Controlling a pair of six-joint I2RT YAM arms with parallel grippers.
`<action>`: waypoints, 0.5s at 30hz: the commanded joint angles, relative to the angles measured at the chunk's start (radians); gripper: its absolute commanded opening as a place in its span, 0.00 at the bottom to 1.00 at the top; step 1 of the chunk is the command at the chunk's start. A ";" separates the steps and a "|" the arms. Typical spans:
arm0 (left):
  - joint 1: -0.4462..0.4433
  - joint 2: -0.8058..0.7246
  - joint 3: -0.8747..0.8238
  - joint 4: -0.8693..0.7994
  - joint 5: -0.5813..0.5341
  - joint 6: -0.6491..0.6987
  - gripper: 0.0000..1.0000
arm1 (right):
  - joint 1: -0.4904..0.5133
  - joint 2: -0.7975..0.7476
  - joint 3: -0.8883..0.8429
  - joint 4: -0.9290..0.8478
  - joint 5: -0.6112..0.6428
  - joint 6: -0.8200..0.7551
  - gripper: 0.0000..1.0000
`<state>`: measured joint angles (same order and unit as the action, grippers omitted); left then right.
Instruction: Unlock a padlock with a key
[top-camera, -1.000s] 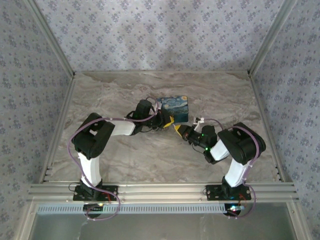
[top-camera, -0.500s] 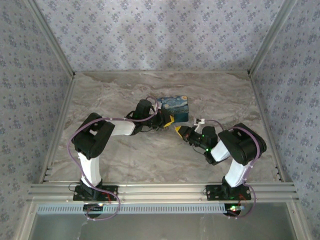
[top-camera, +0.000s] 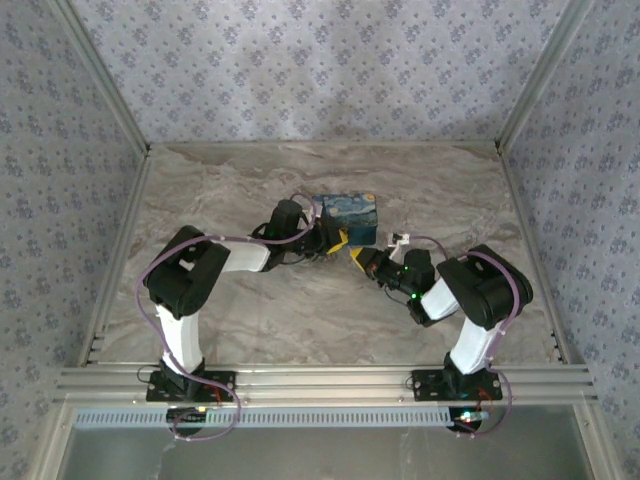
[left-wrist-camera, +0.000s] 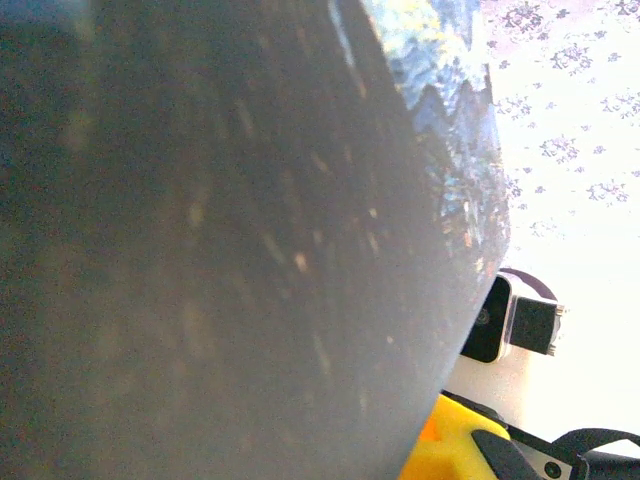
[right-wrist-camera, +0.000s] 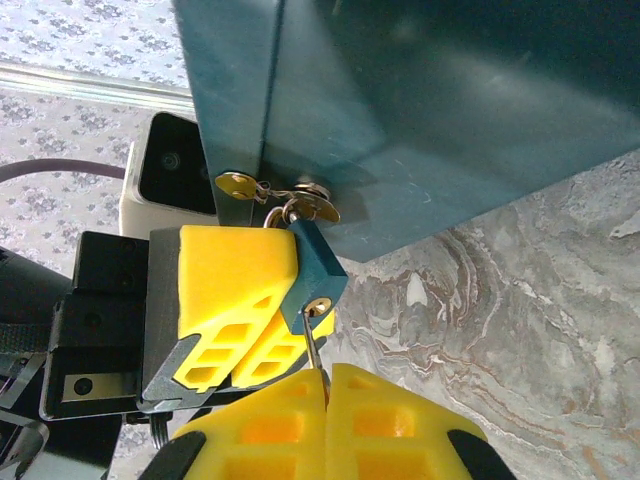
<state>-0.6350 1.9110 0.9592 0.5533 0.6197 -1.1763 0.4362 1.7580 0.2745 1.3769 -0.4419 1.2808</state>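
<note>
A teal padlock (right-wrist-camera: 318, 268) hangs from the brass hasp (right-wrist-camera: 290, 195) of a teal box with a starry-night print (top-camera: 345, 215). My left gripper (top-camera: 338, 241) is shut on the padlock's body, its yellow fingers (right-wrist-camera: 235, 275) clamping it from the left. My right gripper (right-wrist-camera: 328, 385) is shut on a thin silver key (right-wrist-camera: 316, 350). The key's tip sits at the brass keyhole (right-wrist-camera: 320, 303) on the lock's bottom face. In the top view the right gripper (top-camera: 358, 259) sits just below and right of the left one. The box's dark side (left-wrist-camera: 220, 250) is close to the left wrist camera.
Both arms meet at the box in the middle of the marble table (top-camera: 300, 310). Patterned walls and metal frame posts (top-camera: 125, 110) enclose the table. The left arm's wrist camera (right-wrist-camera: 170, 165) is just left of the hasp.
The box and the two grippers shifted only slightly. The key stays at the keyhole and both grips are unchanged.
</note>
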 joint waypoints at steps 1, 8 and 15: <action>-0.007 -0.033 0.004 0.046 0.027 -0.018 0.00 | -0.006 0.018 0.026 0.016 0.000 0.013 0.00; -0.011 -0.028 0.006 0.067 0.028 -0.032 0.00 | -0.001 0.021 0.040 0.016 -0.001 0.008 0.00; -0.021 -0.011 -0.002 0.124 0.038 -0.062 0.00 | 0.014 0.018 0.070 0.015 0.031 0.044 0.00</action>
<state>-0.6350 1.9110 0.9581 0.5934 0.6022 -1.2118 0.4370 1.7733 0.3061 1.3739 -0.4404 1.3025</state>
